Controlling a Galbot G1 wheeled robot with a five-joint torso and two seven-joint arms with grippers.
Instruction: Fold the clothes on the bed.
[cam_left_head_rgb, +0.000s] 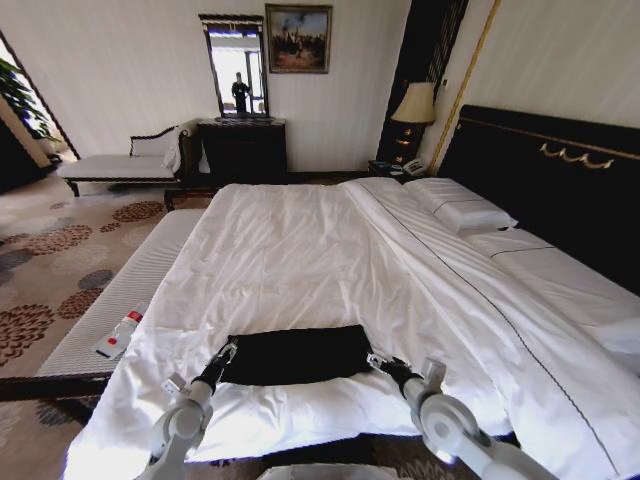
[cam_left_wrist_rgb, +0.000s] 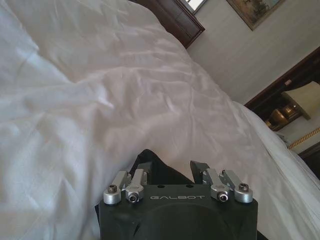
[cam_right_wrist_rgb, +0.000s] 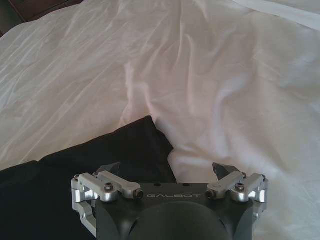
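Observation:
The clothes are a black T-shirt (cam_left_head_rgb: 295, 353) lying as a flat rectangle on the white duvet of the bed (cam_left_head_rgb: 300, 260), near the side edge closest to me. My left gripper (cam_left_head_rgb: 228, 352) is at the shirt's left edge, my right gripper (cam_left_head_rgb: 377, 360) at its right edge. In the left wrist view the left gripper (cam_left_wrist_rgb: 171, 169) is open, with a fold of the black shirt (cam_left_wrist_rgb: 152, 162) rising between its fingers. In the right wrist view the right gripper (cam_right_wrist_rgb: 166, 171) stands wide open just above the duvet, with the shirt's corner (cam_right_wrist_rgb: 125, 145) under one finger (cam_right_wrist_rgb: 111, 170).
A narrow white ribbed bench (cam_left_head_rgb: 150, 265) runs along the bed's left side with a red-and-white bottle (cam_left_head_rgb: 120, 333) on it. Pillows (cam_left_head_rgb: 470, 215) and the dark headboard (cam_left_head_rgb: 560, 170) are at the right. A chaise (cam_left_head_rgb: 120, 165) and a dark dresser (cam_left_head_rgb: 243, 150) stand by the far wall.

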